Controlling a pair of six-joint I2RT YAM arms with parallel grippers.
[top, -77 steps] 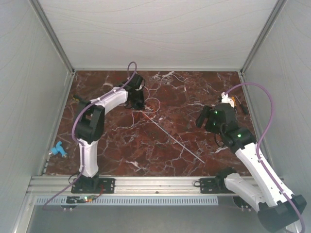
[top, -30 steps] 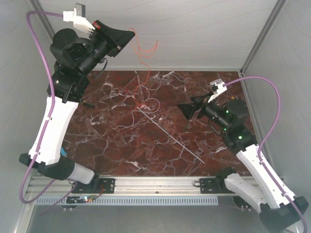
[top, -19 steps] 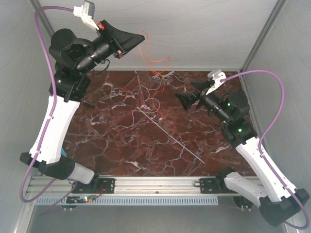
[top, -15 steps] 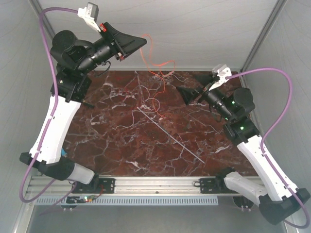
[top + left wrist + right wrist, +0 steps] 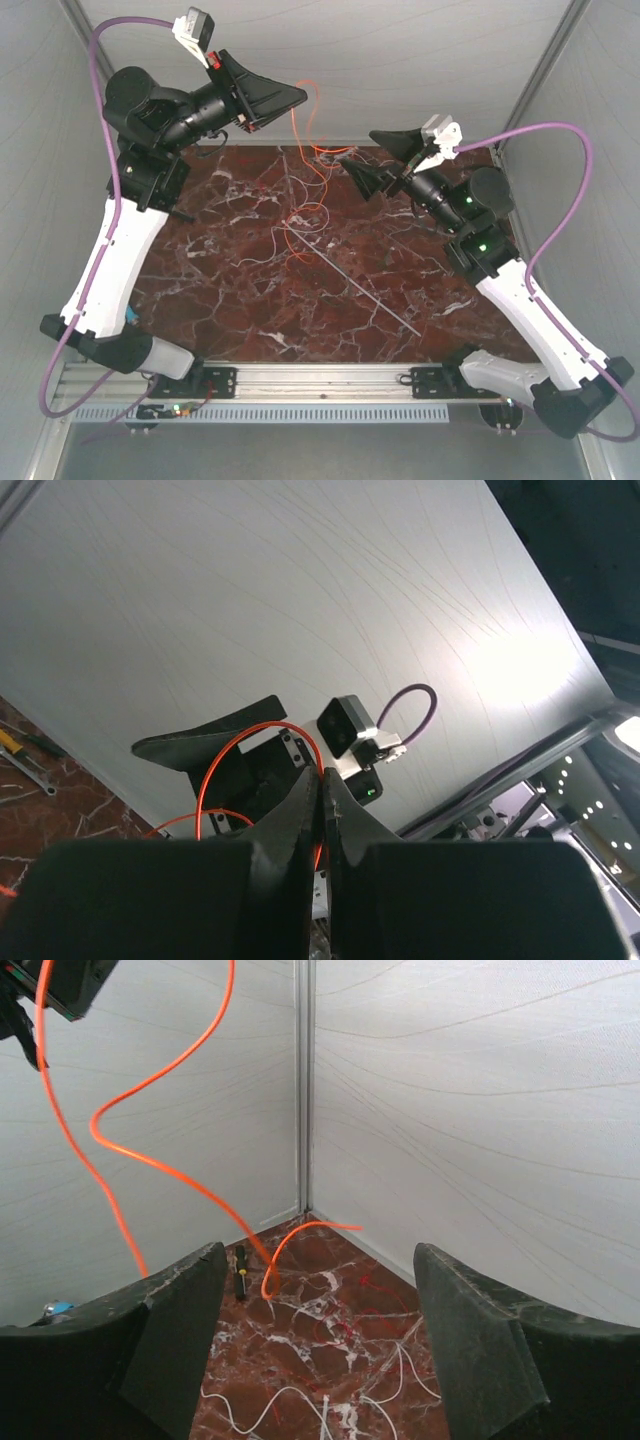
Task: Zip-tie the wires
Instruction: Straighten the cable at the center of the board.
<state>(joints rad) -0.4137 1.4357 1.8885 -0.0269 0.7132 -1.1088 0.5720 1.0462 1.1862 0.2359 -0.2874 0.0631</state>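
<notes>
My left gripper (image 5: 300, 95) is raised high near the back wall, shut on an orange wire (image 5: 293, 120) that hangs in loose curves down to the table. In the left wrist view the closed jaws (image 5: 323, 776) pinch that orange wire (image 5: 235, 748). My right gripper (image 5: 366, 158) hovers open just right of the hanging strand, nothing between its fingers. The right wrist view shows the open gripper (image 5: 320, 1252), the orange wire (image 5: 150, 1160) to its left, and red wires (image 5: 372, 1290) and white wires (image 5: 400, 1372) on the marble. The zip tie (image 5: 360, 285) lies straight and diagonal mid-table.
A white wire (image 5: 270, 240) curls on the red marble tabletop (image 5: 220, 300). A small black and yellow screwdriver (image 5: 240, 1260) lies near the back left corner. A blue object (image 5: 55, 1308) sits by the left wall. White walls enclose three sides; an aluminium rail (image 5: 320, 378) runs along the near edge.
The left gripper has lifted the orange wire off the table and carried it up and slightly right. The right arm has risen and swung back-left toward the hanging strand, jaws staying apart.
</notes>
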